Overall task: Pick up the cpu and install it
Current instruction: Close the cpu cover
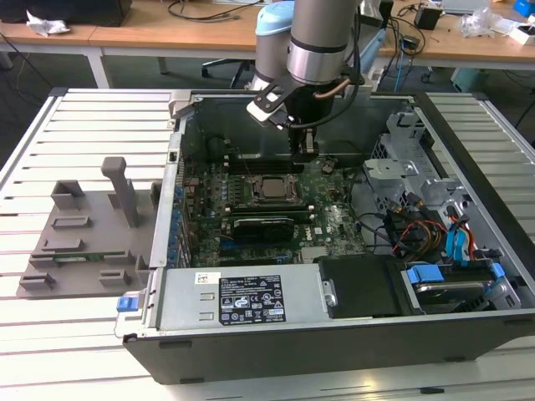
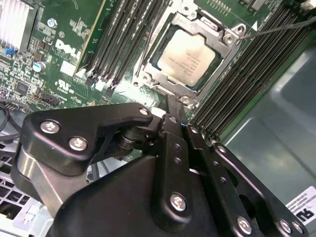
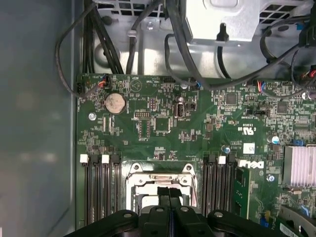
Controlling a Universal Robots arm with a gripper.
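Wooden desks (image 1: 167, 33) lined the back of the room, and on the pale slatted metal table (image 1: 75, 117) the open black computer case (image 1: 276, 359) lay flat with my arm reaching into it.

The cpu, a small flat square chip with a silvery-grey top (image 2: 187, 55), lay in its socket on the board, just beyond my fingertips and not in my grasp. My gripper (image 2: 174, 103) was clenched, with its two black fingers pressed together and nothing between them, as both wrist views showed.

Around the chip sat the silvery metal socket frame (image 2: 148, 74), touching its rim. I could not tell whether that frame was locked down. A thin wire lever (image 2: 281, 27) stood out past its far corner. Rows of long black memory slots (image 2: 123, 39) flanked the socket close on either side of my jaws.

Beyond them spread the green motherboard (image 3: 163, 123), with a round silver coin cell (image 3: 114, 102) well ahead of my tips. Well away, outside the case, stood the grey plastic fixture block (image 1: 92, 234).

I judged that the chip was already placed and that the work in hand was at the socket itself. Doing it well meant holding my closed tips square over the frame. It also meant bearing down gently and evenly so the chip would not tilt on its contacts, and not grazing the slot rows.
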